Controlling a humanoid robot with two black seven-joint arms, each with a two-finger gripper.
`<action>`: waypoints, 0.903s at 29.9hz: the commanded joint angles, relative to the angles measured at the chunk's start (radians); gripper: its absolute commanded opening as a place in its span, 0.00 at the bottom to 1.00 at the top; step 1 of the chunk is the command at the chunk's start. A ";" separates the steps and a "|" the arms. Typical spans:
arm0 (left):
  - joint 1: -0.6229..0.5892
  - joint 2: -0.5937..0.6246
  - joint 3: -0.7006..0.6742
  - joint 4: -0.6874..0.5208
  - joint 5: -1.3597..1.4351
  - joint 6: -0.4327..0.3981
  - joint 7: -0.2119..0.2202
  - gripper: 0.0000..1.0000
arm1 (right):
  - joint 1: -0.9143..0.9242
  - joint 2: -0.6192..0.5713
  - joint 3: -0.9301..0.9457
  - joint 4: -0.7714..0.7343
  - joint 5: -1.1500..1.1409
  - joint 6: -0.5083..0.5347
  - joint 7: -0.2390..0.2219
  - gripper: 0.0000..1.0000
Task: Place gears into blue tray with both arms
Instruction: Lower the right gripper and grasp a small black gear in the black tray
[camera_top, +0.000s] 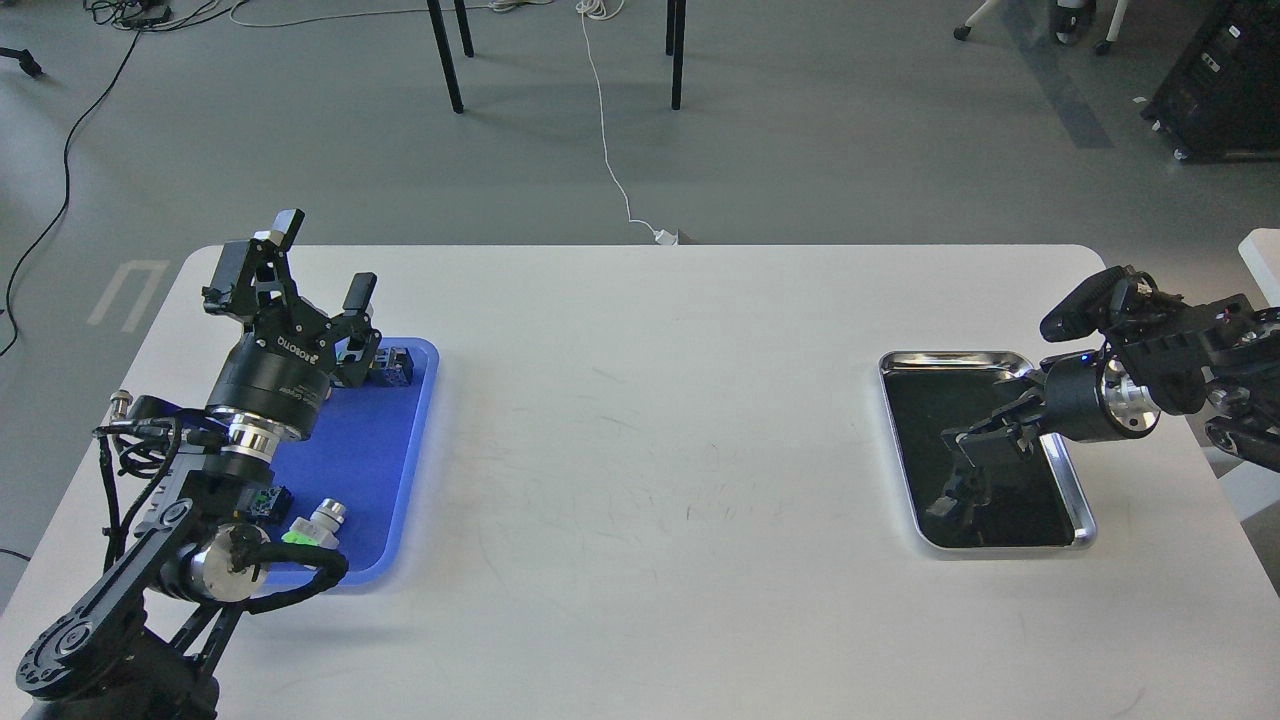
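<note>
The blue tray (355, 450) lies at the table's left side with push-button switches in it. My left gripper (326, 262) hangs open over the tray's far left corner, with nothing between its fingers. My right gripper (968, 442) reaches in from the right and points down-left into the silver-rimmed metal tray (1078, 505), low over its black inside. It looks dark against that inside, so its fingers cannot be told apart. Its reflection shows just below it. I cannot pick out the gears in the black tray.
Switches in the blue tray: a black and blue one (392, 364) at the far end, a white-capped one (322, 520) and a dark one (268, 500) near the front. The white table (650, 450) stretches between the trays. A cable and chair legs are on the floor beyond.
</note>
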 joint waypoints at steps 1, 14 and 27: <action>0.004 -0.007 0.000 -0.006 0.002 0.001 0.000 0.98 | -0.037 0.021 0.000 -0.040 0.003 -0.003 0.000 0.87; 0.012 -0.002 -0.004 -0.015 0.002 0.001 0.000 0.98 | -0.046 0.032 0.001 -0.073 0.004 -0.012 0.000 0.74; 0.014 -0.004 -0.003 -0.015 0.002 0.001 0.000 0.98 | -0.077 0.084 0.000 -0.121 0.004 -0.013 0.000 0.51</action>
